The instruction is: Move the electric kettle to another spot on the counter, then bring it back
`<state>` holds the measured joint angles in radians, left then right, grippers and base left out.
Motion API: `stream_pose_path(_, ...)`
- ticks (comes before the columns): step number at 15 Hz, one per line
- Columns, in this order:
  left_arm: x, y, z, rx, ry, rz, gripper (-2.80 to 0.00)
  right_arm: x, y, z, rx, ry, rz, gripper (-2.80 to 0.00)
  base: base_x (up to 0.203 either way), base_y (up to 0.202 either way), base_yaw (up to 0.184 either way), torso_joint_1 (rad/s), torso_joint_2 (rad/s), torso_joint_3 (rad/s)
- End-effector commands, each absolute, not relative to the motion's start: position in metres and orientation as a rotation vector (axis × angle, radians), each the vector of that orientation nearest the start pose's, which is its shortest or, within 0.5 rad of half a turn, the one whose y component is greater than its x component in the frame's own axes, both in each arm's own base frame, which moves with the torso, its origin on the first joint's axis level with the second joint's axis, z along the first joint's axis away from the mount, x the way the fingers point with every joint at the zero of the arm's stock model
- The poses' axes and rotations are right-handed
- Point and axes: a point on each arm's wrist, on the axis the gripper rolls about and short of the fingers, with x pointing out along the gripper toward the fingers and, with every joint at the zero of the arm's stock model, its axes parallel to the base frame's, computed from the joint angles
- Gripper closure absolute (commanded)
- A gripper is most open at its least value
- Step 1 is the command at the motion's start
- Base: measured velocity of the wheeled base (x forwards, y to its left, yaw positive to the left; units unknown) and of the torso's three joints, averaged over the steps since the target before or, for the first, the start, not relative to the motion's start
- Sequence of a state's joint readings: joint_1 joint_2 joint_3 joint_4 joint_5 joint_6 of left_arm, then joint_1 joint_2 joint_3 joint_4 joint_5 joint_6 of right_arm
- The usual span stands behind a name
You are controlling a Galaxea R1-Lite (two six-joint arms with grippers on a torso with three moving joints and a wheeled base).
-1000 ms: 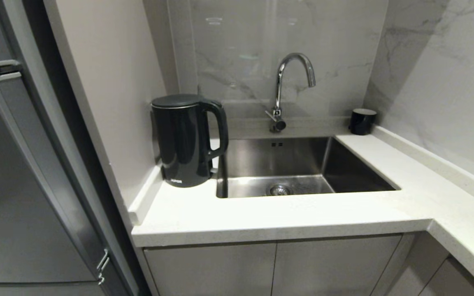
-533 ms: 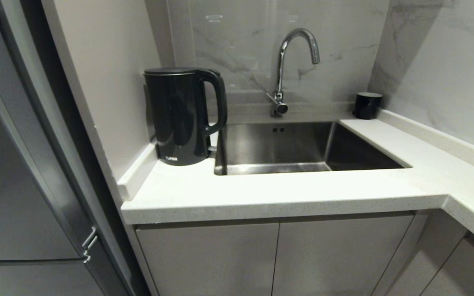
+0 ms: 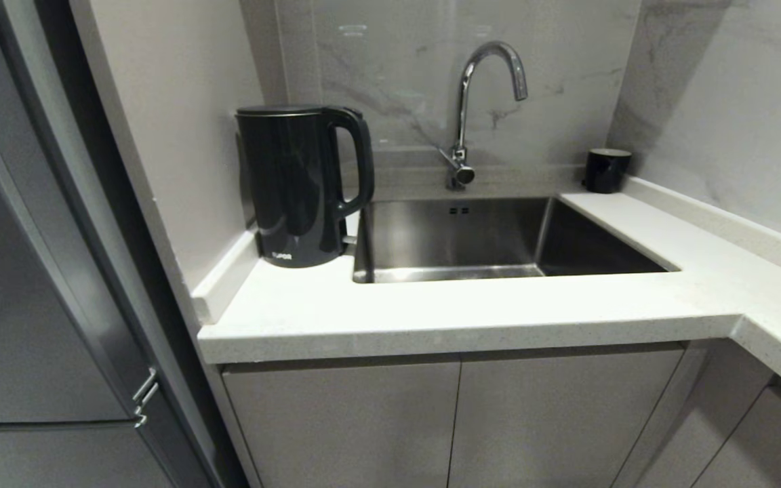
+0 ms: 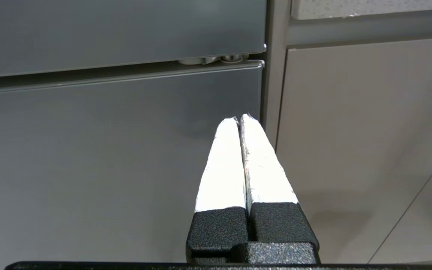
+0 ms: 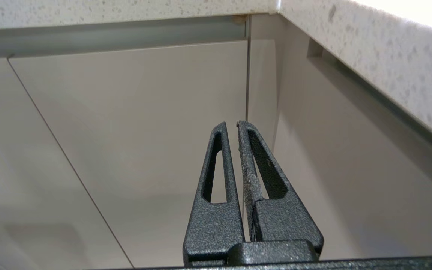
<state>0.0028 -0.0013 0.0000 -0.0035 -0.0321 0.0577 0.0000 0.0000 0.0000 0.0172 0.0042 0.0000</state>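
Cam dropped since earlier frame, scene shifted not objs; electric kettle (image 3: pixel 299 186) upright on counter (image 3: pixel 465 308) at 10 o'clock, nearer L arm; left gripper (image 4: pixel 238 119) & right gripper (image 5: pixel 231 125) pressed together, below counter edge.

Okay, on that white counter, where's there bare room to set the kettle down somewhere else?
Bare counter: the wide front strip between the sink and the edge, and the right-hand run past the small black cup. It is tight at the left, where the electric kettle sits between wall and sink.
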Motion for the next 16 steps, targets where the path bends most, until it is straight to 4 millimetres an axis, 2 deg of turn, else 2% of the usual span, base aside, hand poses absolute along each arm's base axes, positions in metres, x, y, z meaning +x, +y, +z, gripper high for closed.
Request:
stream_pose_path(1,-0.0225,-0.0008,0.0745,0.058,0.001,-0.029,0.0,-0.0228,0.0001,0.0736,0.0,0.018,0.004,0.0,0.0,0.0,0.0,-0.016,0.07,0.074)
stream_pose_path(16,-0.0225,-0.0008,0.0745,0.057,0.001,-0.029,0.0,-0.0228,0.0001,0.0738,-0.003,0.017,0.005,0.0,0.0,0.0,0.0,0.0,0.0,0.005)
